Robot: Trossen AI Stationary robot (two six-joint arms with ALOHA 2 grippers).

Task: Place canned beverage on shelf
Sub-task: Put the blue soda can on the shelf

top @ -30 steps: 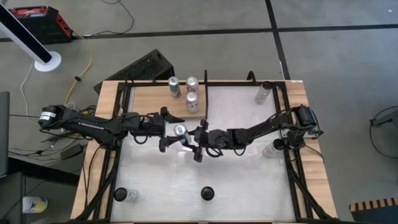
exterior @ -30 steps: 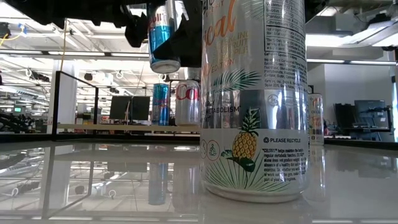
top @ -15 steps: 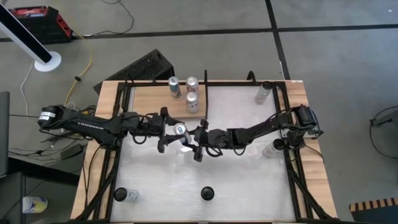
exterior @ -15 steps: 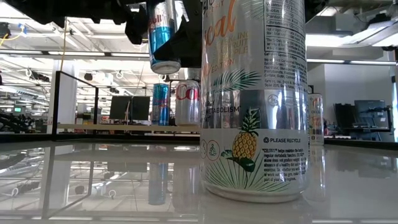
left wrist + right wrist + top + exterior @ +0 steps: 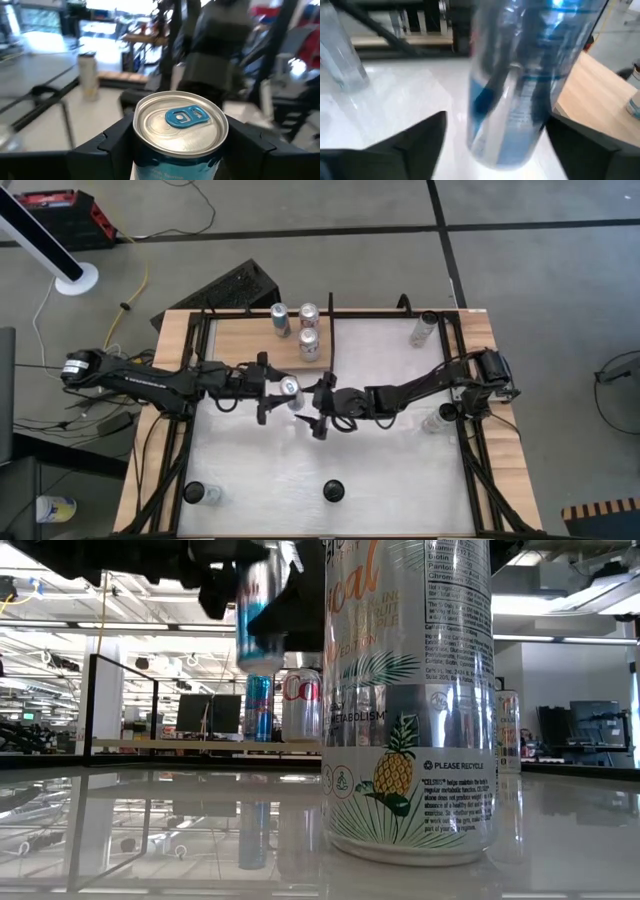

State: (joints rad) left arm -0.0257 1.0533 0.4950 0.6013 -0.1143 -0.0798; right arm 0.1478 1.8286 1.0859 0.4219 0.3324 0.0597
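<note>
A blue-and-silver can with a blue tab hangs above the middle of the table, and my left gripper is shut on it. It shows in the left wrist view and the low view. My right gripper is open just right of the can. Its fingers stand on either side of the can without touching it. The shelf, a wood-grain panel with black rails, lies at the far left. Three cans stand on it. My left gripper pinches the can's side wall just below its top rim between its two fingers, one on each side. The fingers come level from the table's left. The can is upright, top up, lifted clear of the table.
A tall pineapple-print can stands at the table's near edge. Another can stands at the near left. Printed cans stand at the far right and at the right. Black rails frame the table.
The can sits a little lower in the low view than a second ago and is blurred. My left gripper, which was open, has just shut on it. My right gripper stays beside it.
</note>
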